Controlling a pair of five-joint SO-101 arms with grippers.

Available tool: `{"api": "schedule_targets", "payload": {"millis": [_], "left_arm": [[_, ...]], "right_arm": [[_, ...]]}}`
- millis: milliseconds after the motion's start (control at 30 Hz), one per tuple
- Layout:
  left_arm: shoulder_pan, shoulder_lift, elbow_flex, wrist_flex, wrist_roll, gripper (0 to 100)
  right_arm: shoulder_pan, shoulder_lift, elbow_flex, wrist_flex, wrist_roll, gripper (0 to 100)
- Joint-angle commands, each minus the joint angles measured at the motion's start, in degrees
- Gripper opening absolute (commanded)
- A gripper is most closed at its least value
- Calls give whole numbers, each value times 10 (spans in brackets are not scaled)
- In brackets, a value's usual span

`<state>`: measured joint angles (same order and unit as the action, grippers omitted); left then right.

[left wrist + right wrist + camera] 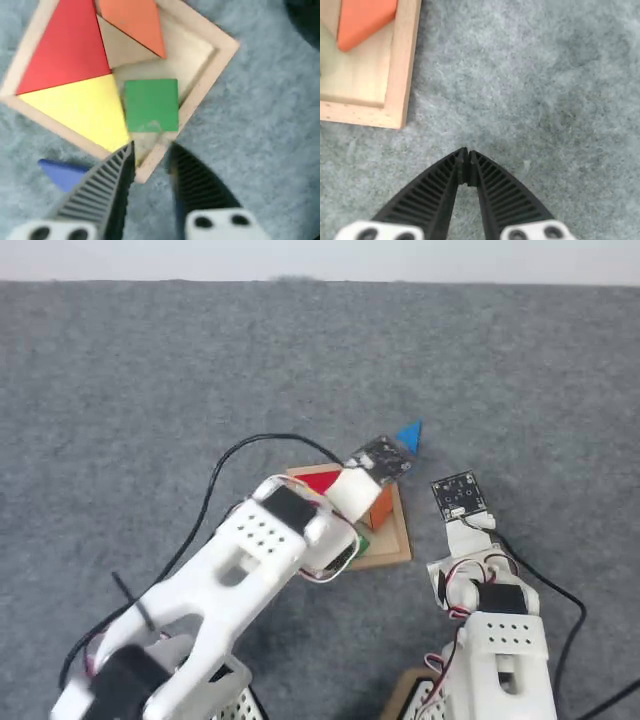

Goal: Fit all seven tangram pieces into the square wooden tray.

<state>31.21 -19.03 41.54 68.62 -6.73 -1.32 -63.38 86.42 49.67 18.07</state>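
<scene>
The left end effector (150, 148) hangs empty, jaws slightly apart, over a corner of the tray (220, 50). The green square (151, 105) lies just ahead of its tips inside the tray, beside the yellow triangle (80, 107). The red triangle (65, 50) and orange piece (135, 20) lie farther ahead. A blue piece (62, 171) sits on the surface beside one finger, outside the tray. The right end effector (467, 152) is closed on nothing, over bare surface (545, 75) near the tray. The square looks askew to the walls, so seating it probably calls for a gentle turn without catching the rim.
</scene>
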Motion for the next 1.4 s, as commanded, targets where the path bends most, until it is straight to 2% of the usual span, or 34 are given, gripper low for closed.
{"api": "schedule_targets", "payload": {"millis": [0, 167, 600, 800, 967, 1200, 1367], "left_arm": [[-15, -42, 23, -11, -27, 13], [8, 23, 24, -17, -35, 12], [4, 218, -102, -52, -36, 12], [-38, 270, -153, -47, -44, 12], [-44, 208, -122, -47, -69, 12], [-34, 24, -37, -19, -69, 12], [-113, -75, -31, 13, -64, 13]], "right_arm": [[-3, -12, -4, -4, 7, 9], [-3, -12, -4, -4, 7, 9], [-3, -12, -4, -4, 7, 9], [-3, -12, -4, -4, 7, 9], [-4, -12, -4, -4, 7, 9], [-4, -12, -4, -5, 7, 9], [-4, -12, -4, -5, 7, 9]]}}
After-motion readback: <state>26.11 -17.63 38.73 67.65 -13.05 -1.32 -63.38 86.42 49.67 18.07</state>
